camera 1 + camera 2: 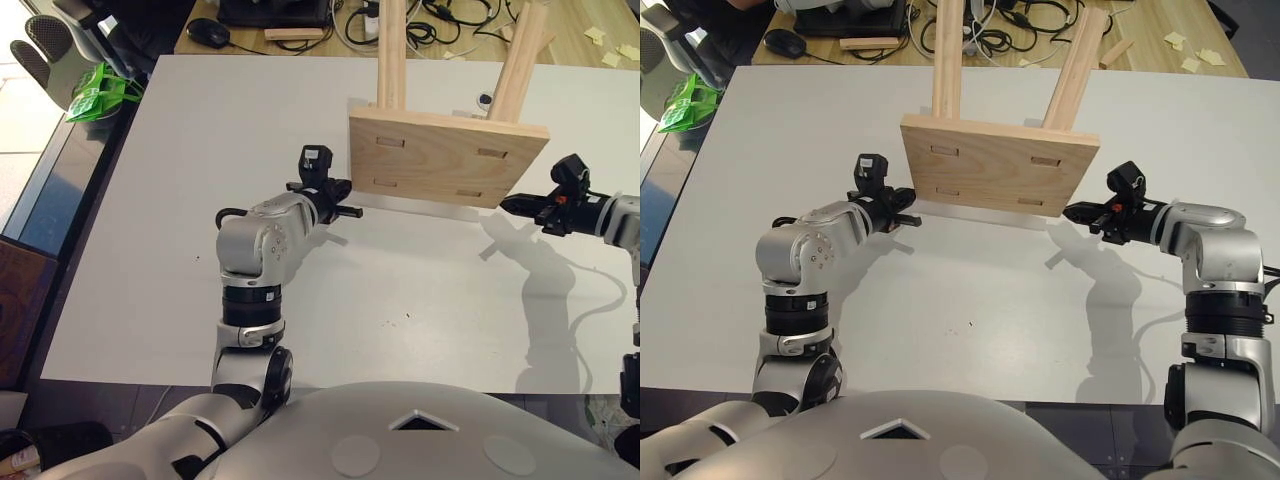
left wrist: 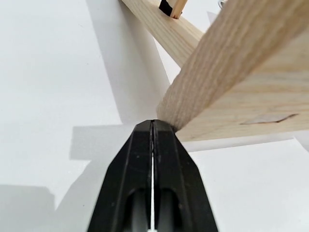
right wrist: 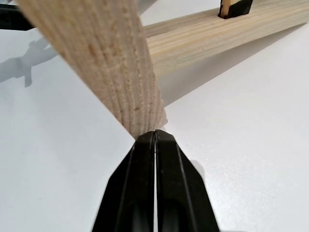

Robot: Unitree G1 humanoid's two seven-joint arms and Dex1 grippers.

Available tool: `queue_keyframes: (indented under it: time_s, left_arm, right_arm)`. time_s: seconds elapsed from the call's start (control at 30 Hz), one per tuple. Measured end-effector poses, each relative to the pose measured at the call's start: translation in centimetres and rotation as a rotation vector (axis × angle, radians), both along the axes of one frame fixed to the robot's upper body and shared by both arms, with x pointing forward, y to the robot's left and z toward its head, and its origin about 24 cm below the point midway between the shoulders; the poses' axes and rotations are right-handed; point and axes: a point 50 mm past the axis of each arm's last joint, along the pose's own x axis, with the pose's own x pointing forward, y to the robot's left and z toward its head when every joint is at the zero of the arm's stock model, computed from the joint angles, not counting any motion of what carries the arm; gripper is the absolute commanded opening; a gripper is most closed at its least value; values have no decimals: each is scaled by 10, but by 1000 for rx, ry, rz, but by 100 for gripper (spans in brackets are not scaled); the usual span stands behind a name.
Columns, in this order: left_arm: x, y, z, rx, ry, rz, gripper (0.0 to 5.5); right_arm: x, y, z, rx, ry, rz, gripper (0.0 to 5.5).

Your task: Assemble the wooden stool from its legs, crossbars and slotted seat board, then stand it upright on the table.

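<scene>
- Stool [image 1: 420,130], assembled as far as I can see, lies tipped at 12 o'clock on the white counter [image 1: 250,120]. Its legs [image 1: 392,50] point away and it is not yet standing.
- Left jaws are pressed fully together with nothing between them, and they touch the seat board [image 1: 440,165] at its 7 o'clock corner.
- The seat board is flat pale wood with visible grain, four small slots and square edges. The legs are straight bars of the same wood.
- Right jaws are also closed on nothing and touch the 5 o'clock corner.
- I think the step is tipping it upright. Both tips should push evenly and together, otherwise the stool may twist.
- Smooth wood gives thin closed tips little hold, so slow pushing seems safer.
</scene>
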Motion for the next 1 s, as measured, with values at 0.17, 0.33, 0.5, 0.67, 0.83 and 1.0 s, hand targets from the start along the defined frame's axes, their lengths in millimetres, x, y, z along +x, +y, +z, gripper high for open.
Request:
queue_keyframes:
  time_s: [0.17, 0.33, 0.5, 0.67, 0.83, 1.0]
  left_arm:
    - [0, 11, 14, -61, -56, 40, 3]
    - [-2, 18, 25, -94, -105, 65, 3]
    - [-2, 23, 31, -115, -128, 83, 3]
    - [-4, 28, 38, -140, -160, 97, 3]
    - [-5, 29, 44, -176, -183, 94, 3]
    - [-5, 32, 51, -210, -215, 98, 3]
  right_arm:
    - [-1, 6, 12, 88, -4, -3, 0]
    - [-3, 11, 22, 144, -16, 0, 0]
    - [-3, 15, 27, 181, -29, -16, 0]
    - [-3, 19, 31, 242, -49, -49, 0]
    - [-3, 18, 35, 310, -49, -89, 0]
    - [-1, 19, 41, 363, -68, -110, 0]
